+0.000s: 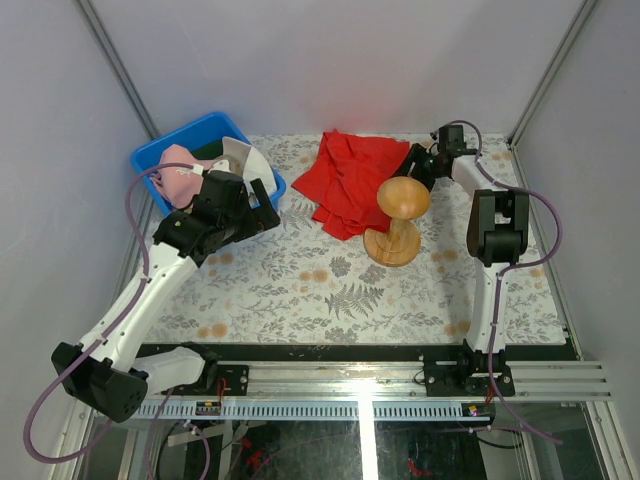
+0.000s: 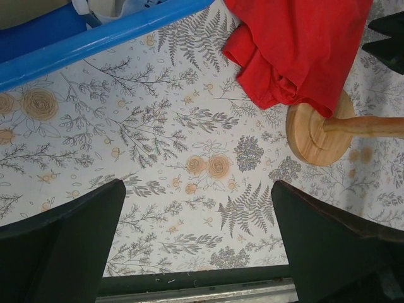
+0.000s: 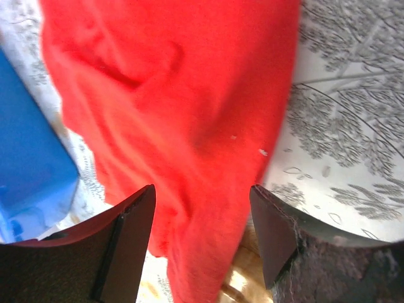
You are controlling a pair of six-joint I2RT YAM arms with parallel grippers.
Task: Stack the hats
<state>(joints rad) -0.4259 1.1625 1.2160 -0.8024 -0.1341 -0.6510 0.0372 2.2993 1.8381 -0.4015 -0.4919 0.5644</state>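
Observation:
The hats lie in a blue bin (image 1: 160, 150) at the back left: a pink cap (image 1: 180, 172), a white cap (image 1: 246, 158) and a sliver of dark green cap (image 1: 210, 150). The tan cap is partly hidden. My left gripper (image 1: 266, 213) is open and empty, just right of the bin; in its wrist view (image 2: 197, 186) only the floral cloth lies between its jaws. My right gripper (image 1: 412, 166) is open at the back right, over the edge of the red cloth (image 1: 350, 178); its wrist view (image 3: 202, 189) shows the jaws astride red fabric (image 3: 177, 95), not shut on it.
A wooden mushroom-shaped stand (image 1: 400, 215) stands right of centre, next to the red cloth; its base shows in the left wrist view (image 2: 319, 136). The bin's blue rim (image 2: 107, 35) crosses that view's top left. Grey walls enclose the floral table (image 1: 300, 290).

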